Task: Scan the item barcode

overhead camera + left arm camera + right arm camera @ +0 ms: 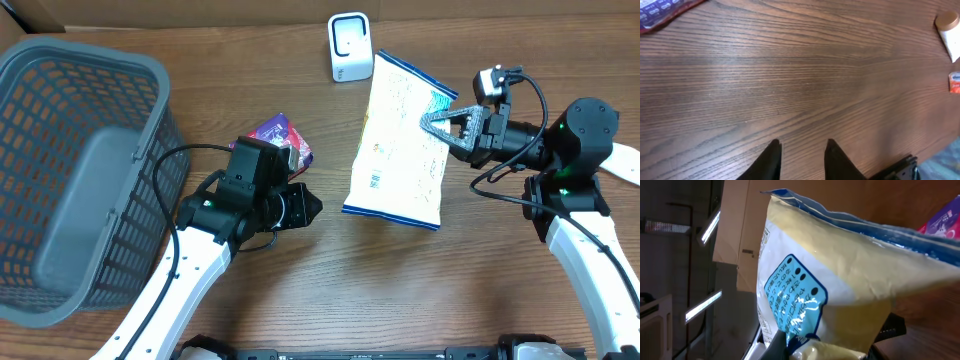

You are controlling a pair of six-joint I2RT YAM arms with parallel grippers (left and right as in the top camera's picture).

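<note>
Snack bag (397, 150) hangs right of centre, just near of the scanner (349, 47), pinched at its right edge by your right gripper (435, 122). Your left gripper (802, 146) is slightly parted and empty above the table (790, 75). Expect the bag to be light, floppy and slippery, so grip the sealed edge.

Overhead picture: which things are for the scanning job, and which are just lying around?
For the job:
- yellow-and-blue crinkly snack bag
- small white box-shaped scanner
- right gripper, pinching the bag's edge

Just lying about:
- grey plastic mesh basket
- purple foil packet
</note>
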